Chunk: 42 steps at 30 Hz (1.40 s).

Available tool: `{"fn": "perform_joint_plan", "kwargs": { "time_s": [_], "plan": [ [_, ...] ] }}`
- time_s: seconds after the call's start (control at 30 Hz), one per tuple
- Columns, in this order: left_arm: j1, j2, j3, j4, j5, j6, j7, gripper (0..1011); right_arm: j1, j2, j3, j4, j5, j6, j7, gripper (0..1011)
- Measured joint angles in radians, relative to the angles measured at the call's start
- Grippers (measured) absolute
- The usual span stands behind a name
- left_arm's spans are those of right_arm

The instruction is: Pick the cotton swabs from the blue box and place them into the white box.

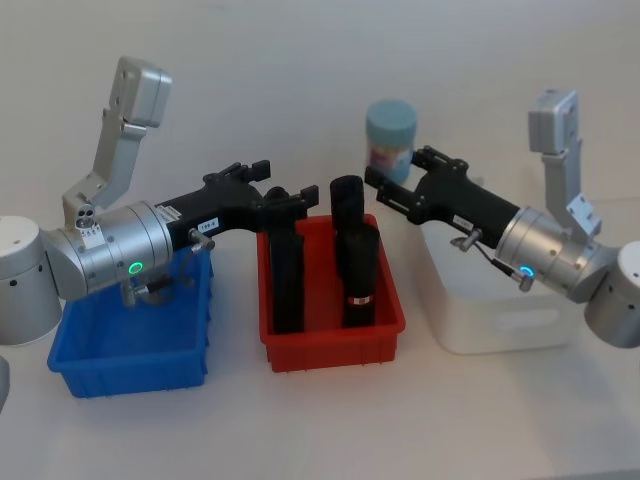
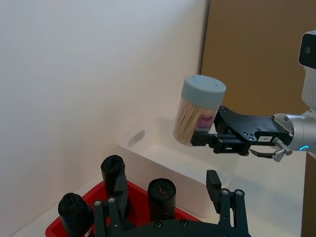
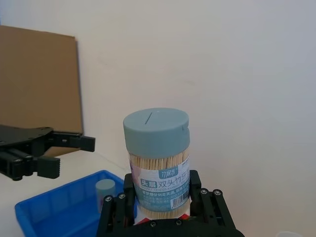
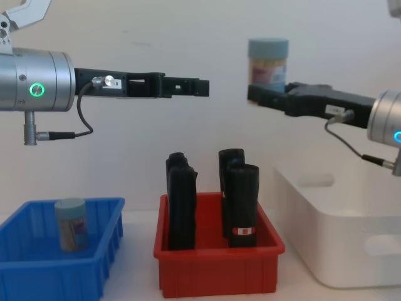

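From where I stand, the right gripper (image 4: 266, 93) is up in the air with its jaws clamped on a jar of toothpicks (image 4: 268, 63). The two fingers pinch the lower half of the jar at the label, one on each side. The pale blue lid and the top of the sticks rise clear above them, and the jar stands upright in the grip. It hangs high over the side of the white box (image 4: 351, 251) that faces the red bin (image 4: 216, 273) (whether it is just inside the rim line or just outside, I cannot tell).

The left gripper (image 1: 280, 187) reaches out level at about the same height, its fingers above the red bin. Its jaws are spread apart with nothing between them.

A second jar (image 4: 70, 224) stands upright on the floor of the blue box, well below the left gripper. The red bin between the two boxes holds tall black cylinders (image 4: 241, 207), standing on end.
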Motion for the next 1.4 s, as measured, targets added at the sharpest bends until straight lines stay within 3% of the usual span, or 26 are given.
{"fn": "perform_joint_plan", "kwargs": {
  "time_s": [0.3, 0.7, 1.07, 1.4],
  "plan": [
    [0.000, 0.000, 0.000, 0.000, 0.000, 0.000, 0.000, 1004, -0.069, 0.031, 0.025, -0.106, 0.025, -0.001, -0.145, 642],
    [0.000, 0.000, 0.000, 0.000, 0.000, 0.000, 0.000, 1004, -0.134, 0.057, 0.047, -0.185, 0.029, 0.004, -0.337, 641],
    [0.000, 0.000, 0.000, 0.000, 0.000, 0.000, 0.000, 1004, -0.177, 0.067, 0.058, -0.208, 0.017, 0.040, -0.501, 641],
    [0.000, 0.000, 0.000, 0.000, 0.000, 0.000, 0.000, 1004, -0.197, 0.067, 0.059, -0.198, 0.016, 0.111, -0.576, 641]
  ]
}}
